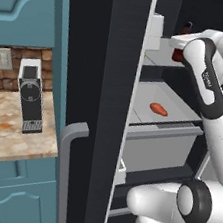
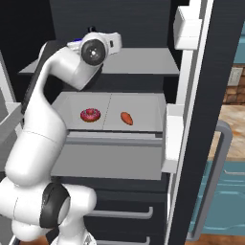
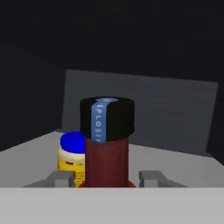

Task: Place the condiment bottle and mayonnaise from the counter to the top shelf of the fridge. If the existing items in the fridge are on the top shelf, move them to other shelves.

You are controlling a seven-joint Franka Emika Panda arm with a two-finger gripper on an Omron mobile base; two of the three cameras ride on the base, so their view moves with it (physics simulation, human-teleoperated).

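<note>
A kitchen: open fridge (image 1: 107, 82), marbled counter (image 1: 10, 128) (brick-backed), probably a coffee machine (image 1: 31, 96).

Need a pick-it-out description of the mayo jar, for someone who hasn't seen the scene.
Inside the open black fridge, look on the top shelf. The mayonnaise stands there beside and behind the dark red condiment bottle between the gripper fingers. It is the short squat jar with blue lid and yellow label.

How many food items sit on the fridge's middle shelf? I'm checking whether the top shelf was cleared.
2: the pink donut on the shelf's left half, the orange-red food piece on its right half, apart. The arm may hide more.
</note>
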